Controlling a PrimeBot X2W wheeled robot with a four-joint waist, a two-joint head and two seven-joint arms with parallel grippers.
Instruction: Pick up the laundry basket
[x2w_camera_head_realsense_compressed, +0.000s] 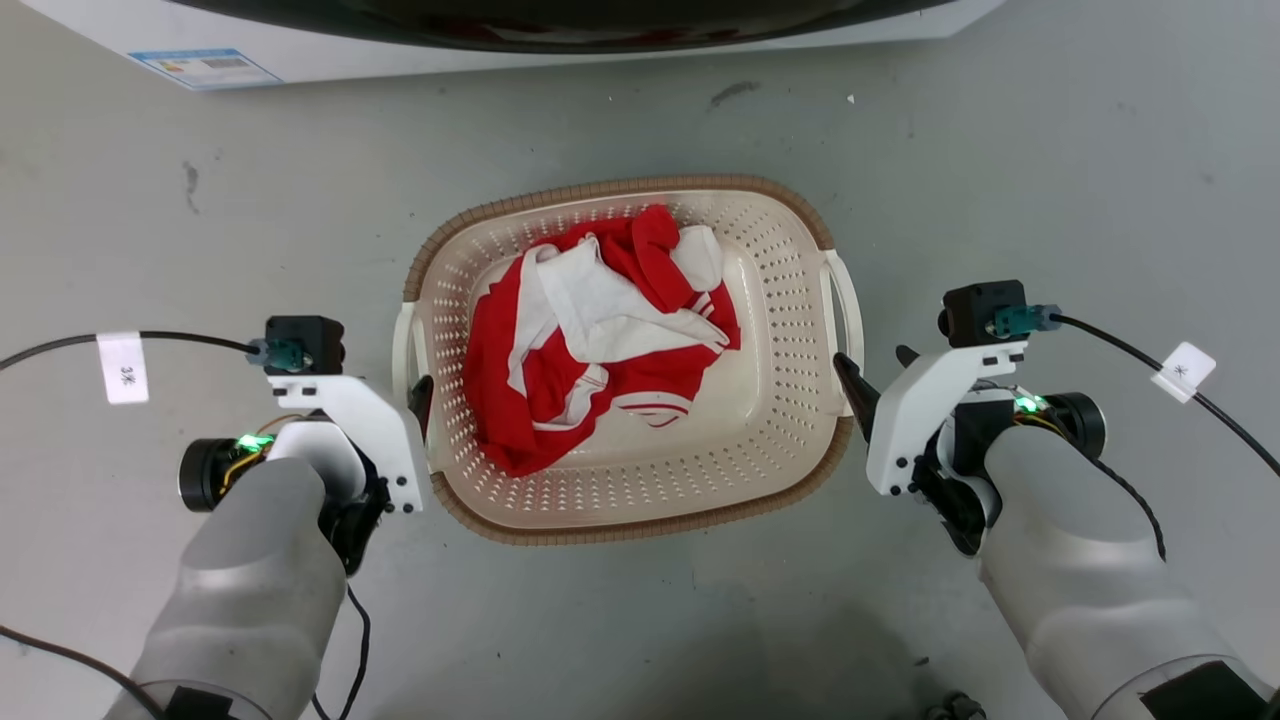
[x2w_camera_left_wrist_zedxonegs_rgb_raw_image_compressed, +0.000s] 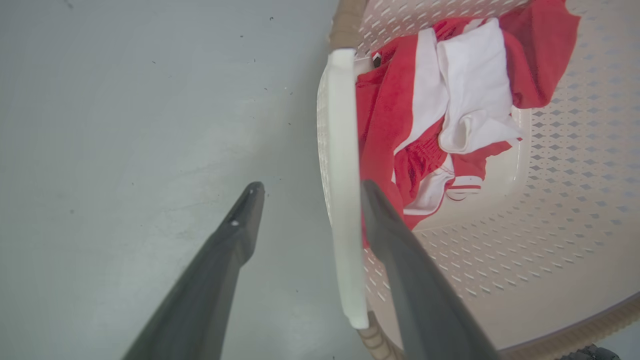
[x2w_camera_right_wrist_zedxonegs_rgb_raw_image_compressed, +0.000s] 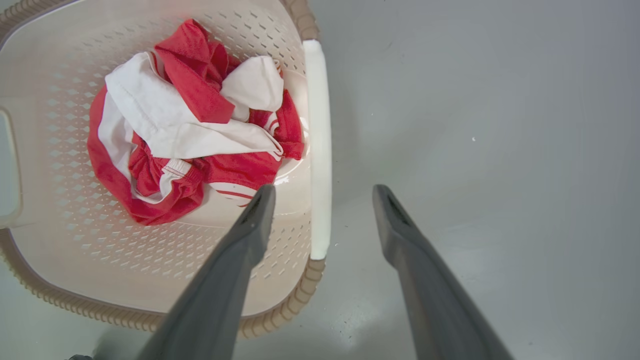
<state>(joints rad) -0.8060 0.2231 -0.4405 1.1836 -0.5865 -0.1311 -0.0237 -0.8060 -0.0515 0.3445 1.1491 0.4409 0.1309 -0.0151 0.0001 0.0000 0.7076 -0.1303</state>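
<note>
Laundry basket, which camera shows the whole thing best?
The head view: the laundry basket shows whole from above, rim and both handles. The left wrist view shows its left handle and part of the inside; the right wrist view, its right handle and more inside.

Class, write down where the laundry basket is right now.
In the head view, the laundry basket sits centred on the grey floor, between the left tool and the right tool, with a white appliance beyond.

Pale grey forearms (x2w_camera_head_realsense_compressed: 250, 590) carry white brackets (x2w_camera_head_realsense_compressed: 345, 405), black cameras (x2w_camera_head_realsense_compressed: 305, 335), black cables (x2w_camera_head_realsense_compressed: 195, 337) (white-tagged) and dark-fingered grippers (x2w_camera_left_wrist_zedxonegs_rgb_raw_image_compressed: 310, 186).
</note>
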